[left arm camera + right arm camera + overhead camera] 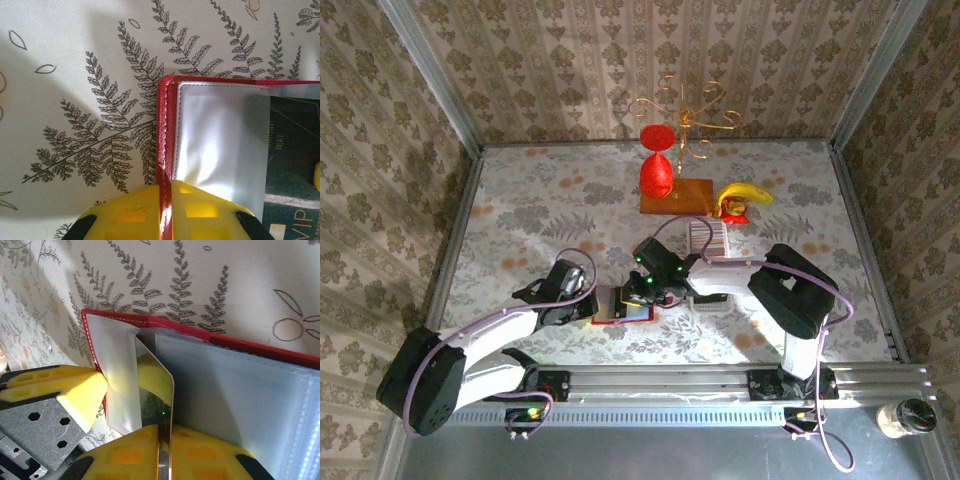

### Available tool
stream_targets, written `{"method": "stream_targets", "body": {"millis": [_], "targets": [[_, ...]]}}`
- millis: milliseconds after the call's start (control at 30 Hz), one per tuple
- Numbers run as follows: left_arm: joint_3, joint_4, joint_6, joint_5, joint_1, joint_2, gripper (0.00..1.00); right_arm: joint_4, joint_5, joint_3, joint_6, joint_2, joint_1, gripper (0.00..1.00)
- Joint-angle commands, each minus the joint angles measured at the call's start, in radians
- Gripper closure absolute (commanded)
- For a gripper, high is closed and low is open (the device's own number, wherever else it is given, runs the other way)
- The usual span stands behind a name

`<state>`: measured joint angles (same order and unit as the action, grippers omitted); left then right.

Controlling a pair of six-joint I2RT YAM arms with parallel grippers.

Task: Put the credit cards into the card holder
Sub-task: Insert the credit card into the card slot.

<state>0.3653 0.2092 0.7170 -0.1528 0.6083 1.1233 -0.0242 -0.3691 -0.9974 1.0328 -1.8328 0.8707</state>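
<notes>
As the left gripper (166, 205) pinches the card holder (168, 125), the right gripper (164, 442) grips a credit card (155, 385); it stands inside.

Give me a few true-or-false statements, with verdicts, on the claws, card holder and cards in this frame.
1. The card holder lies open. True.
2. The left claw holds nothing. False: it is clamped on the holder's red edge.
3. The right claw pinches a credit card at the holder's pocket. True.
4. The row of credit cards lies left of the holder. False: seen from above, it lies farther back and to the right.
5. The banana lies on the holder. False: it lies beside the wooden board.
</notes>
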Motion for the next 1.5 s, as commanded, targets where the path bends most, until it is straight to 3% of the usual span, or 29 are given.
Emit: {"method": "stream_targets", "body": {"millis": [0,533,933,1467], "targets": [[-0.028,0.001,-0.010,-0.012,0.022,0.049,0.89,-0.062,0.016,-0.031,-0.035,-0.027,0.017,0.87],[-0.035,0.009,-0.006,-0.013,0.030,0.022,0.89,-0.199,0.106,-0.100,-0.053,-0.017,0.035,0.79],[-0.052,-0.026,-0.002,-0.024,0.042,0.039,0.90,-0.211,0.118,-0.120,-0.047,-0.052,0.055,0.89],[-0.066,-0.037,0.043,-0.042,0.074,-0.003,0.90,-0.183,0.122,-0.175,-0.019,-0.097,0.074,0.86]]}}
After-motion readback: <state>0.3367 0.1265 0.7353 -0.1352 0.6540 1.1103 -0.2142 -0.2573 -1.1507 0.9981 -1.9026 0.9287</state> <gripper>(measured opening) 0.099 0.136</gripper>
